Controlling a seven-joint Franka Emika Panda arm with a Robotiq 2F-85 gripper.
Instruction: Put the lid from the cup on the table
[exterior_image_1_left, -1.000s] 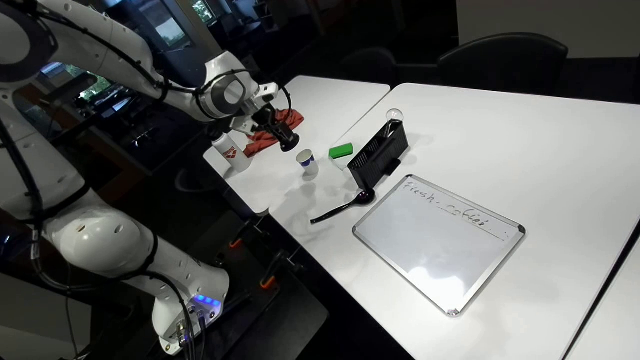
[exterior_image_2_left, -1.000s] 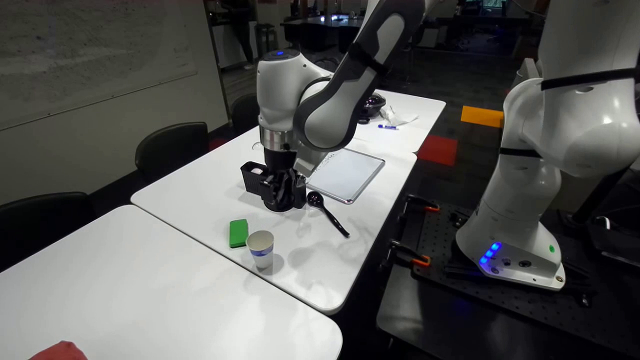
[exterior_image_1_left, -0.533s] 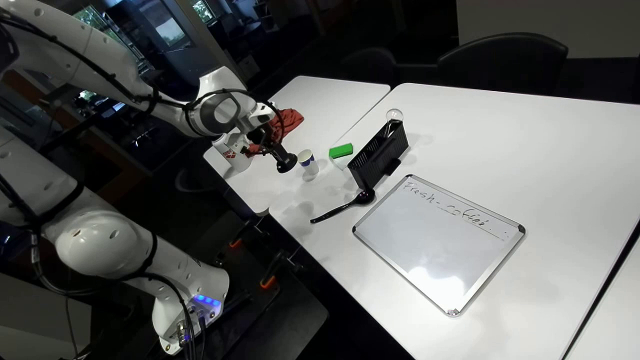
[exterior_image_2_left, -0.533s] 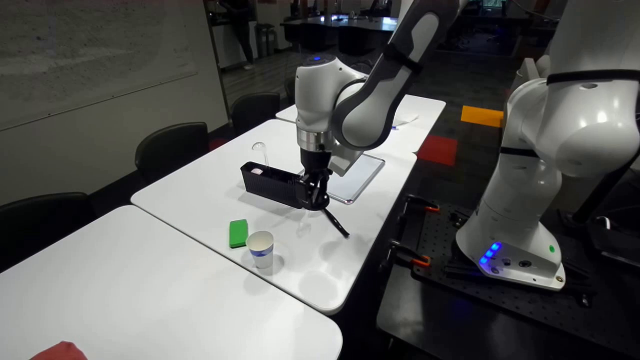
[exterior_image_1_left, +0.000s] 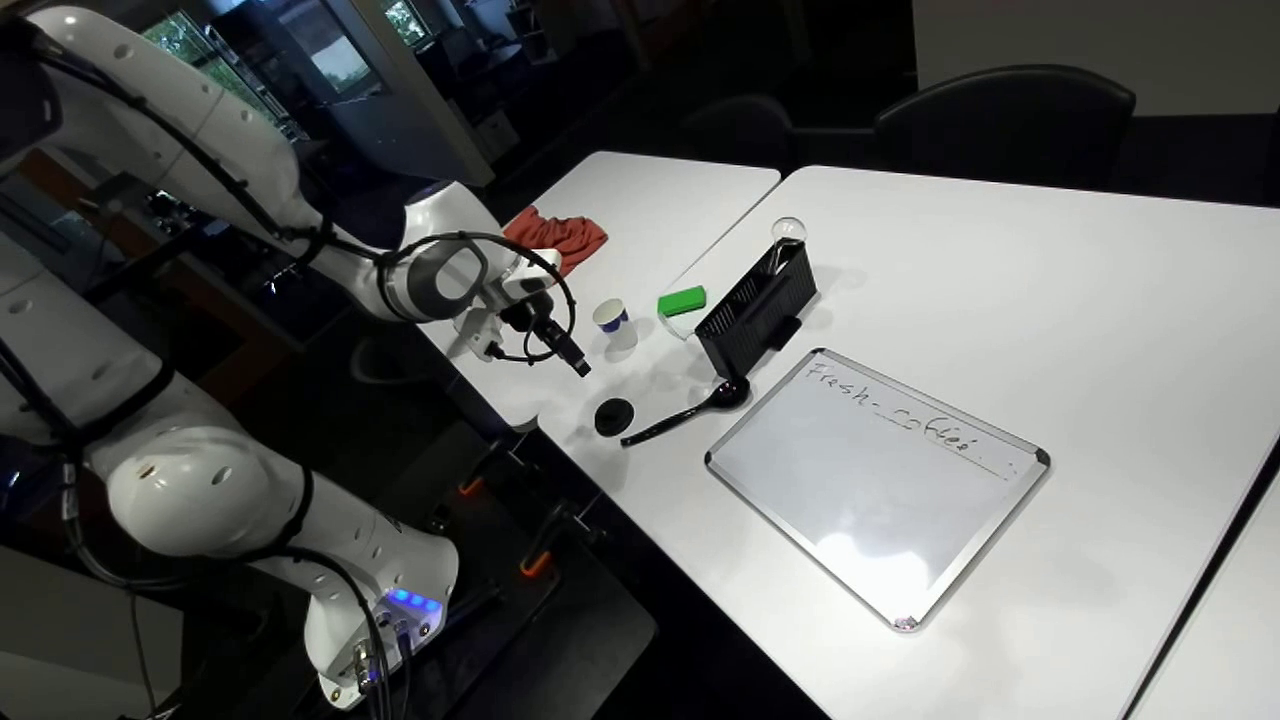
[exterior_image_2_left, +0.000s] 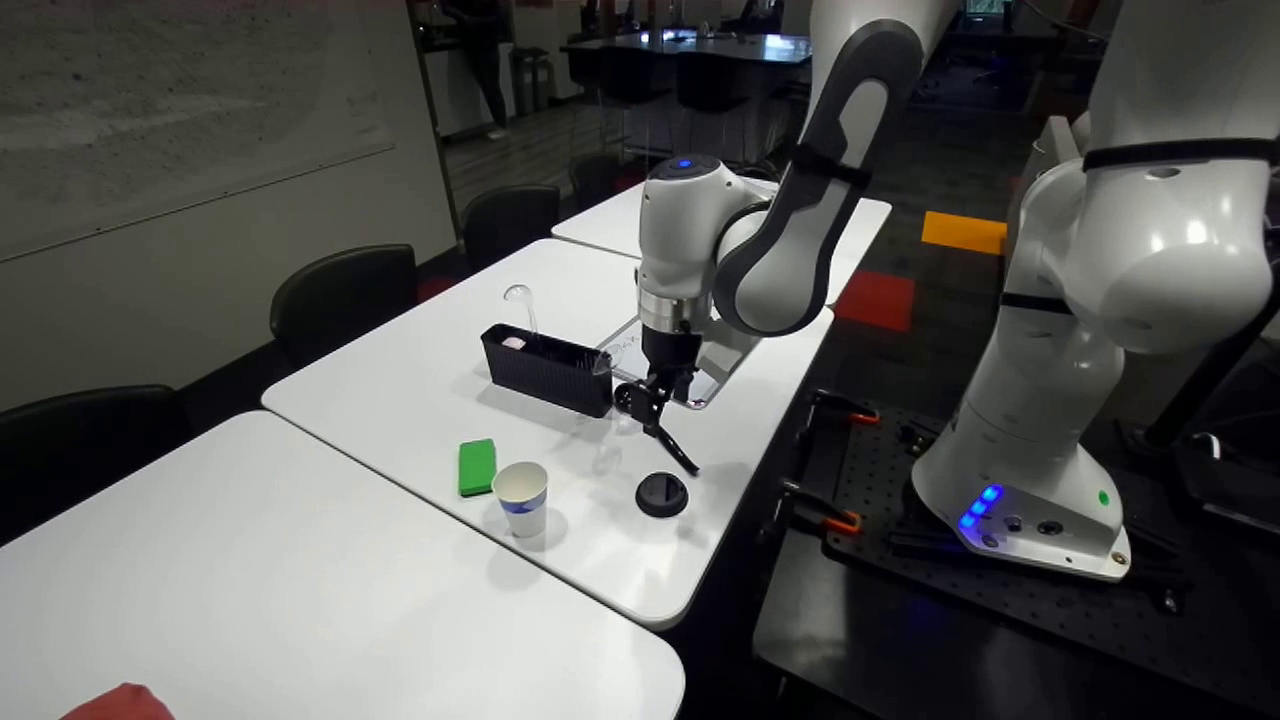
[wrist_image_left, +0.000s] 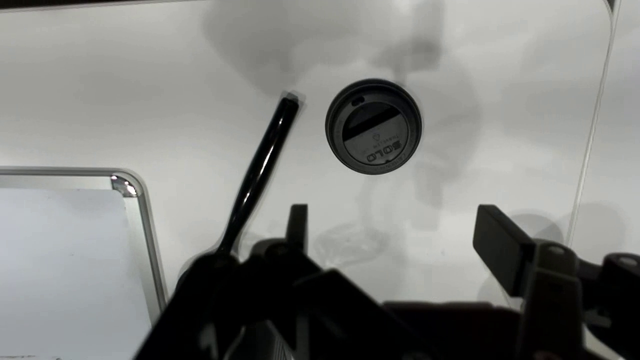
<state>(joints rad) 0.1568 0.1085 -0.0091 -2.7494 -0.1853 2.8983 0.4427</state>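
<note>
Near a rounded corner of the table (wrist_image_left: 90, 115), wrist view: black lid (wrist_image_left: 374, 126) lies flat, lettering up, near but apart from the handle of a black spoon (wrist_image_left: 259, 170). My claw (wrist_image_left: 392, 227) is spread, jaws well apart. In an exterior view, the cup (exterior_image_2_left: 520, 500) stands upright, mouth up, by the table's end edge; green block (exterior_image_2_left: 477, 467) near it. In an exterior view, the lid sits close to the long edge on my side; whiteboard (exterior_image_1_left: 880, 490) lies farther along. My claw is above the table, apart from lid and cup.
</note>
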